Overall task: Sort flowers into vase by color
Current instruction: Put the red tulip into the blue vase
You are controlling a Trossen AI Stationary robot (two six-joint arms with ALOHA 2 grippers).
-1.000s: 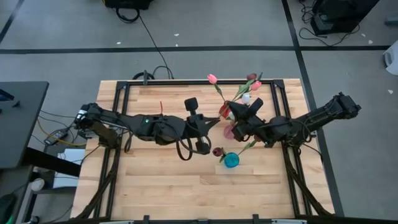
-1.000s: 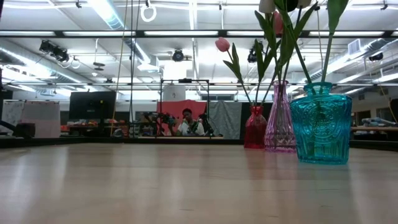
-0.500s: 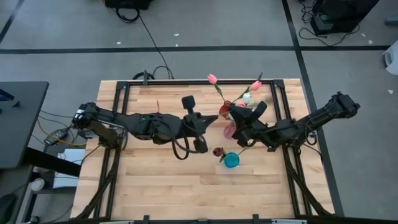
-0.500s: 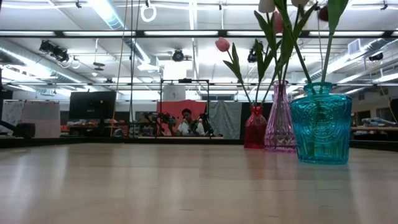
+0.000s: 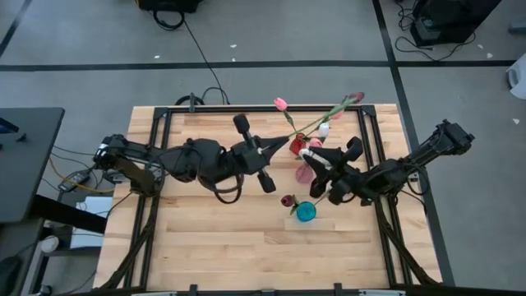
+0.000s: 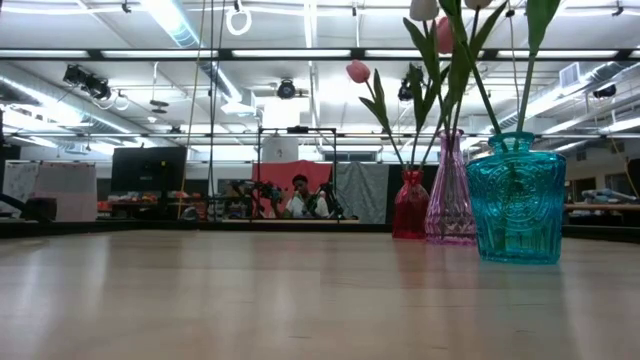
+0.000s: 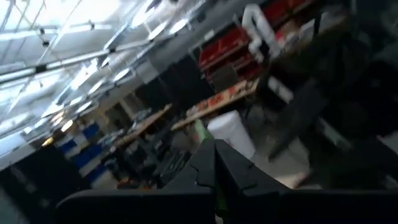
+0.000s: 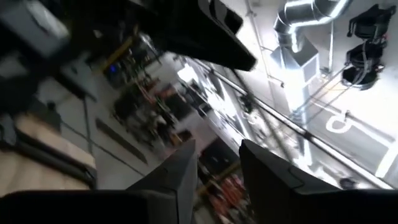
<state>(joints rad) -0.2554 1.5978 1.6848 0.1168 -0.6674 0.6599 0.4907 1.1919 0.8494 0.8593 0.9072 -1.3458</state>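
Holding item: left gripper (image 5: 282, 145), above the rear middle of the bench (image 5: 205, 247), fingers (image 7: 202, 171) pressed together on what seems to be a thin green stem. In the overhead view that stem runs out to a dark maroon flower (image 5: 355, 97) near the bench's far edge. Right gripper (image 5: 322, 161): beside the pink vase (image 5: 304, 173), fingers (image 8: 180, 177) apart with nothing between them. Vases: red vase (image 5: 297, 146), pink vase and blue vase (image 5: 306, 211), close together right of centre. The blue vase already carries a maroon head (image 5: 288, 200), so it is the likely home for the held flower. Handling note: keep the grip firm (a stem this thin may twist), carry it clear of the pink flower (image 5: 280, 104) and white flower (image 5: 325, 129), bring the cut end over the blue mouth, and lower it in before letting go. The right arm should stay out of that path.
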